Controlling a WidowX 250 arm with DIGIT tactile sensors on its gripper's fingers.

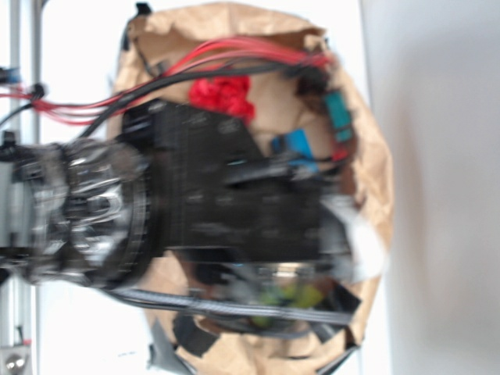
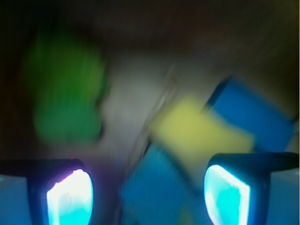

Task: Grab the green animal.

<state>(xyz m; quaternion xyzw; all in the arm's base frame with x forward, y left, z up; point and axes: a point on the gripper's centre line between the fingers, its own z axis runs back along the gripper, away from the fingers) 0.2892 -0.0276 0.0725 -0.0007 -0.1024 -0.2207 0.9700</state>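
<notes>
Both views are blurred by motion. In the wrist view the green animal (image 2: 65, 91) is a soft green blob at the upper left, lying ahead of and above my left finger (image 2: 70, 199). My gripper (image 2: 149, 180) is open, its fingers far apart at the bottom corners with nothing held between them. Under the gap lies a blue item (image 2: 157, 187). In the exterior view the black arm (image 1: 234, 195) covers the middle of the brown paper surface (image 1: 367, 148). A green-yellow patch (image 1: 285, 299) peeks out under its lower edge.
A yellow sponge (image 2: 197, 131) lies right of centre, just ahead of my right finger (image 2: 227, 194), with a blue block (image 2: 255, 117) behind it and a pale grey-white item (image 2: 131, 101) between sponge and animal. The exterior view also shows a red item (image 1: 223, 94) and a teal item (image 1: 338, 116).
</notes>
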